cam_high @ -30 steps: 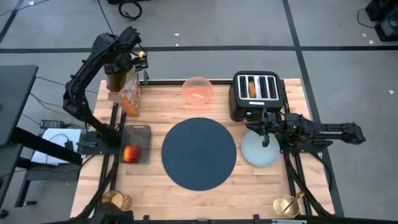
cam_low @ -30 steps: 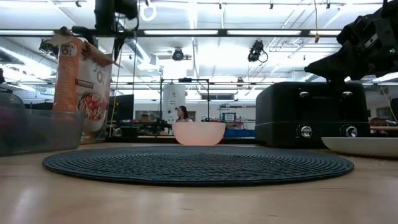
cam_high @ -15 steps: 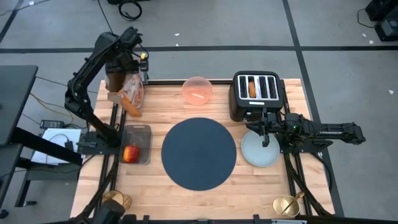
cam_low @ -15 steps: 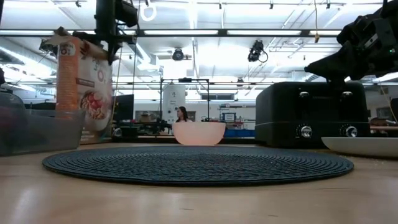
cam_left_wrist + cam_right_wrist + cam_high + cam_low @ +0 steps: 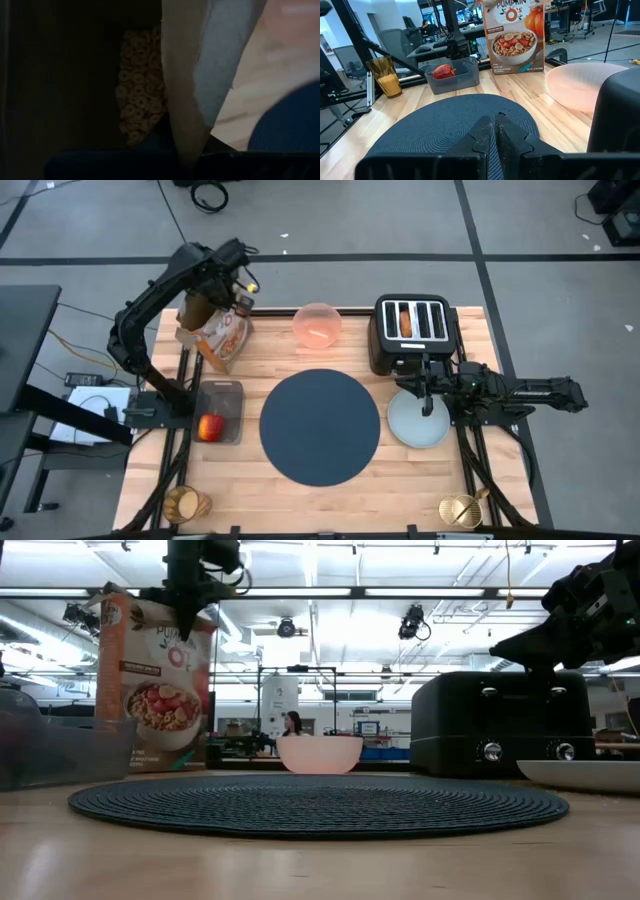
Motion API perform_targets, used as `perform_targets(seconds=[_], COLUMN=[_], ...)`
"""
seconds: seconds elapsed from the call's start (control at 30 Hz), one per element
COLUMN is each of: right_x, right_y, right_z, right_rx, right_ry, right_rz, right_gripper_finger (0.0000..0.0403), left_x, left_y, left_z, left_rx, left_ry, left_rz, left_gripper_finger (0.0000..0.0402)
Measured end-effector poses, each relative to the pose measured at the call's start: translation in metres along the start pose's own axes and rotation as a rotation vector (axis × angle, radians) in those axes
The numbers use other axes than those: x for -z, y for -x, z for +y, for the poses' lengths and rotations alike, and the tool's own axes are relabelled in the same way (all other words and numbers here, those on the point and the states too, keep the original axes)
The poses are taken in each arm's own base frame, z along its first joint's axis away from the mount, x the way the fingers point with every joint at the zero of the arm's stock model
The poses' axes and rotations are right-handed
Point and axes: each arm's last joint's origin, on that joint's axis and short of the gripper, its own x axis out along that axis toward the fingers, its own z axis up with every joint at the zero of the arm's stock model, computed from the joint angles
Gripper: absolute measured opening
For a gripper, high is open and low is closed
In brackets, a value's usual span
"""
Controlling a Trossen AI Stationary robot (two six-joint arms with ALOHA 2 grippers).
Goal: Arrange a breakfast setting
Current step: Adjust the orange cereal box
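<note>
A: Left pincer [image 5: 222, 272] status?
B: Clamped on top flap of cereal box [image 5: 215, 330], upright, behind-left of navy placemat [image 5: 320, 426].
A: Right pincer [image 5: 428, 398]?
B: Closed, empty, over pale plate [image 5: 412, 427] just right of placemat.
A: Rest of setting?
B: Pink bowl [image 5: 317, 326] behind placemat, beside toaster [image 5: 413, 330]. Apple [image 5: 210, 426] in grey bin [image 5: 227, 392] left of placemat. Gold glasses at worktop's front corners.

Mat [image 5: 320, 426] center; bowl [image 5: 317, 324] behind, plate [image 5: 416, 422] right, apple [image 5: 210, 426] left.
</note>
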Motion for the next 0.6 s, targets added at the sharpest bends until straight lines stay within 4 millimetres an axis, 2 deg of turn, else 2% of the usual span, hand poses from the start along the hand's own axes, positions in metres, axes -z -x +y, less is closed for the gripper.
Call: perform_targets(seconds=[0.23,0.37,0.6], right_x=[0.0,0.0,-0.001], right_y=[0.0,0.0,0.0], right_z=[0.0,0.0,0.0], right_rx=[0.0,0.0,-0.002], right_ry=[0.0,0.0,0.012], right_rz=[0.0,0.0,-0.015], right_gripper_finger=[0.0035,0.0035,0.0035], left_x=[0.02,0.03,0.048], left_y=[0.016,0.024,0.034], left_z=[-0.043,-0.063,-0.092], left_rx=[-0.051,-0.044,-0.001], left_ry=[-0.443,-0.633,-0.804], left_rz=[-0.08,-0.123,-0.179], left_gripper_finger=[0.0004,0.0004,0.0004])
